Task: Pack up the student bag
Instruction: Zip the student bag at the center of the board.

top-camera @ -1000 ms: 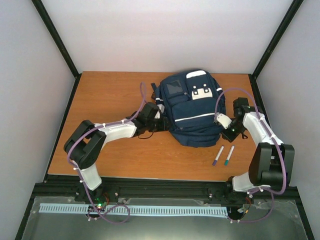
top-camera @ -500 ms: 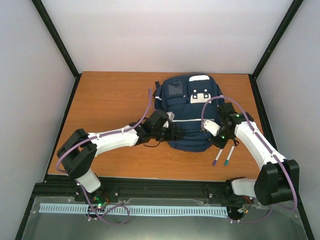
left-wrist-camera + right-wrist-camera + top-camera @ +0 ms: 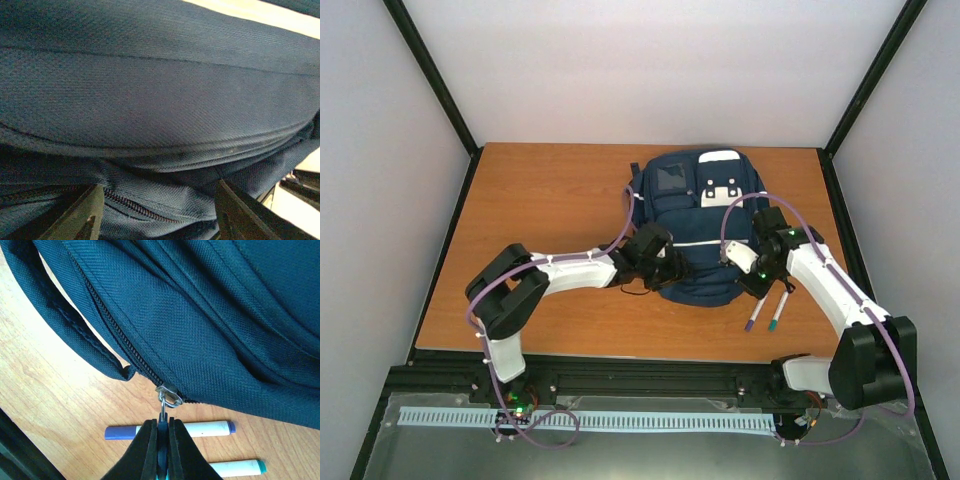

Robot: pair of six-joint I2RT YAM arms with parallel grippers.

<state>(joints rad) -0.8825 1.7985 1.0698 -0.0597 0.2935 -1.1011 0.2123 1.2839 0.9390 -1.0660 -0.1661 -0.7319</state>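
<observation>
Two arms: both meet the bag (image 3: 695,215) at its near edge.
Bag: on the table (image 3: 540,200), toward 1 o'clock from centre.
Left gripper (image 3: 160,202): jaws wide, against fabric at the bag's 7 o'clock.
Right gripper (image 3: 160,427): pinching the zip pull (image 3: 167,395) at 4 o'clock.
Markers (image 3: 170,430): two, at the bag's 5 o'clock.

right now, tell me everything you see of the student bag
The student bag is navy woven fabric with thin white stripes, white patches near its top, front pockets. It lies flat on the wooden table, top toward the far edge. The right gripper pinches its zipper pull; the left gripper is open against its near-left side.
</observation>
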